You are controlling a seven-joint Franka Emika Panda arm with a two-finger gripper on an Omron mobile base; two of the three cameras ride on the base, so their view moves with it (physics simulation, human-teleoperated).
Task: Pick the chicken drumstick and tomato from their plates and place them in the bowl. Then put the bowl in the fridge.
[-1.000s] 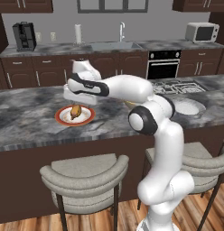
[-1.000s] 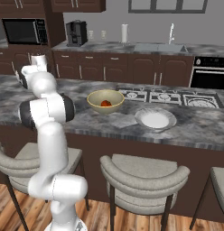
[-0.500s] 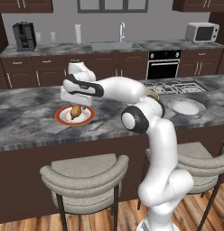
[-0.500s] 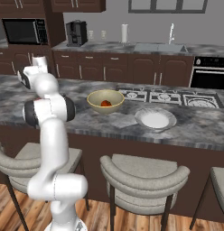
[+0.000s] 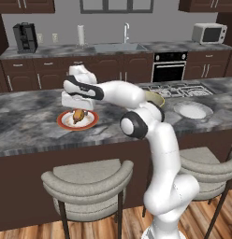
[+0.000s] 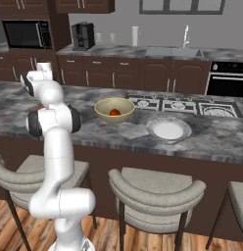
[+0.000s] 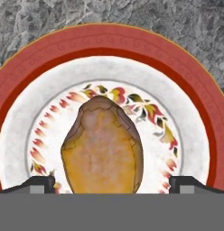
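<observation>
Chicken drumstick (image 7: pixel 102 146), a golden-brown lumpy oblong, lies at the centre of my hand view on the round white plate with the broad red-orange rim (image 7: pixel 50 47), whose inner ring carries a painted wreath of small red and green leaves. I see the gripper (image 7: pixel 112 184) with its two dark tips at the lower left and lower right of that frame, spread wide apart, one on each side of the drumstick and clamped on nothing; whether they touch the plate I cannot tell.

From the left base view the same plate (image 5: pixel 63 123) sits left of centre on the grey marbled stone counter (image 5: pixel 24 126), with the drumstick (image 5: pixel 79 115) on it and the white hand just above.

From the right base view the deep tan bowl (image 6: pixel 114 109) stands near the middle of the frame on the counter (image 6: pixel 211 135), and the small glossy red-orange tomato (image 6: pixel 114 112) rests inside it. Just right of the bowl lies the all white-grey round plate (image 6: pixel 168 129).

I can read no brand, label or writing on any of these things.
</observation>
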